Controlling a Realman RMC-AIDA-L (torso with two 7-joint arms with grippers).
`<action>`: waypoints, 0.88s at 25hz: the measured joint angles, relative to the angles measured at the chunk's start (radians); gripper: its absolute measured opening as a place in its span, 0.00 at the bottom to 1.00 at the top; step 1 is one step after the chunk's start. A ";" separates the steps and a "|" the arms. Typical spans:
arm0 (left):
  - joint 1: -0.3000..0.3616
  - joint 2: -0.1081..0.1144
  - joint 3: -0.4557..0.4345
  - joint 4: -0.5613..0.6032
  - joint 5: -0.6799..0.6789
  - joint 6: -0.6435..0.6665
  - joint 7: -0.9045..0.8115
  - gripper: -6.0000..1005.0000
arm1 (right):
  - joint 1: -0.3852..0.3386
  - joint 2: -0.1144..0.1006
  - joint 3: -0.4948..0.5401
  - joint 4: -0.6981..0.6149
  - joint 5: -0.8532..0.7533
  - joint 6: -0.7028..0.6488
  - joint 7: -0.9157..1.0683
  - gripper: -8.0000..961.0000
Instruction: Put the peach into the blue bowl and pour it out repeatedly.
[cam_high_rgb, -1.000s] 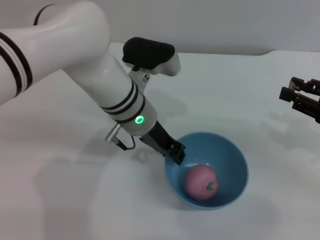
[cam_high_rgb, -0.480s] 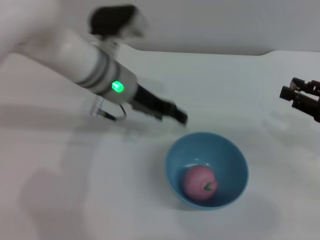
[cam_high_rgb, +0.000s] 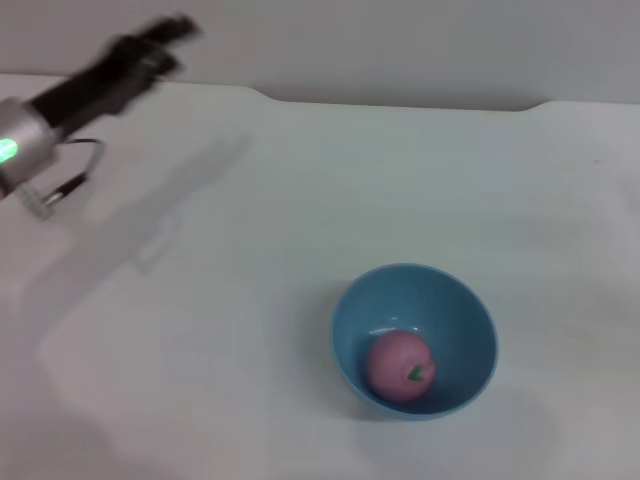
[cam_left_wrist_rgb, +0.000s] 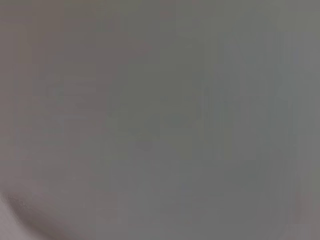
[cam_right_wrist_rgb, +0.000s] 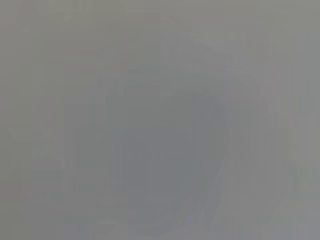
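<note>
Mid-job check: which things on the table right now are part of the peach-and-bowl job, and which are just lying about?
Part of the job:
- small round pink toy peach, lying inside the bowl
- round deep light-blue plastic bowl, upright on the white table
- left claw, up at the far left, away from the bowl

Just lying about:
- nothing else visible; the right claw is out of view

Blue bowl: round, deep, light blue, glossy inside, standing upright on the white counter, right of centre and toward the near edge. Peach: small, round, matte pink, green leaf mark facing up and near side, resting on the bowl's bottom against the near wall.
</note>
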 joint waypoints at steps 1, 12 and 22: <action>0.026 -0.002 -0.035 -0.044 -0.078 0.023 0.080 0.69 | 0.002 0.000 0.021 0.040 0.062 0.009 -0.011 0.48; 0.076 -0.017 -0.219 -0.503 -0.433 0.244 1.292 0.69 | 0.069 0.015 0.090 0.310 0.257 0.088 -0.707 0.48; 0.051 -0.021 -0.217 -0.662 -0.410 0.173 2.006 0.68 | 0.108 0.014 0.190 0.555 0.417 -0.032 -1.807 0.48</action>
